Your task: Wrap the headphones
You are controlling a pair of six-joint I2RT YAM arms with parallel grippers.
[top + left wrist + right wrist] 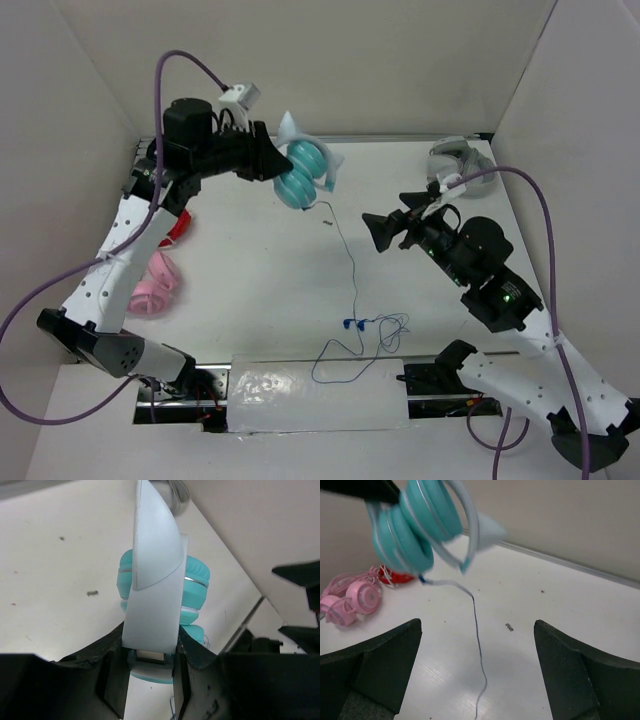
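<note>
Teal headphones (303, 172) hang pinched in left fingers (114, 680), cable (352, 265) dangling.

Four pairs of headphones are here, one teal pair (303, 172), one pink pair (152, 285), one red pair (179, 227), one grey-white pair (450, 158), with one blue cable (351, 272) and two arms, left arm (118, 250) and right arm (497, 288).

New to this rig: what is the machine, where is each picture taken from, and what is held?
Two robot arms stand at the table's near edge. One picture looks down from above and behind them; the other two come from wrist cameras. The left end effector is shut on the white headband of the teal headphones, held off the table; their blue cable trails onto it. The right end effector is open and empty. Pink headphones, a red pair and a grey-white pair lie aside.
</note>
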